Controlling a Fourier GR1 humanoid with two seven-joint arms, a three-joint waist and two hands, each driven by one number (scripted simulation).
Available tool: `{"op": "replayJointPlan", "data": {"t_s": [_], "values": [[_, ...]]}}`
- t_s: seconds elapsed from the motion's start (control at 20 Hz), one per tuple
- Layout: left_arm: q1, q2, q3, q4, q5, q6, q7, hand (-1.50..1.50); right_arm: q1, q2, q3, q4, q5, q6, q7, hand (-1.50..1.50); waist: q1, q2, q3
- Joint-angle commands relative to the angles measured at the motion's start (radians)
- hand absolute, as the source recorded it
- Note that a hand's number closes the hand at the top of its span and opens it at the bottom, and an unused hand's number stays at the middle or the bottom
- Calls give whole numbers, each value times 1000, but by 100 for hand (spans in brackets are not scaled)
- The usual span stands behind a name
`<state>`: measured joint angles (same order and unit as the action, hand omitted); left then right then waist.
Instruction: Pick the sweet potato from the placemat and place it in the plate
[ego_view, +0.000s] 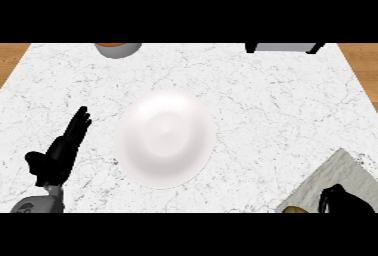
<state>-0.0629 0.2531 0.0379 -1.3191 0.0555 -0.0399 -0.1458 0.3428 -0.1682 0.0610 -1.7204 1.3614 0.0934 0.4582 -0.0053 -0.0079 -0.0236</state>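
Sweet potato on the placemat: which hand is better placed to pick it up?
The right hand: it is over the placemat, beside the sweet potato. The left hand rests open left of the plate.

White marble counter (280, 100). White plate (165, 138) at centre. Grey placemat (336, 175) right of plate, nearer. Grey bowl (118, 49) beyond plate, left; dark-framed object (284, 47) beyond, right.

White marble counter (280, 100) filled frame; grey bowl (118, 49) with orange contents sat top left, dark-framed grey object (284, 47) top right
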Motion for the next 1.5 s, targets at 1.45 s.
{"op": "replayJointPlan", "data": {"t_s": [1.45], "values": [[52, 4, 40, -64, -3, -57, 22, 0, -344, 123, 205, -530, -262, 126, -167, 150, 14, 8, 23]]}}
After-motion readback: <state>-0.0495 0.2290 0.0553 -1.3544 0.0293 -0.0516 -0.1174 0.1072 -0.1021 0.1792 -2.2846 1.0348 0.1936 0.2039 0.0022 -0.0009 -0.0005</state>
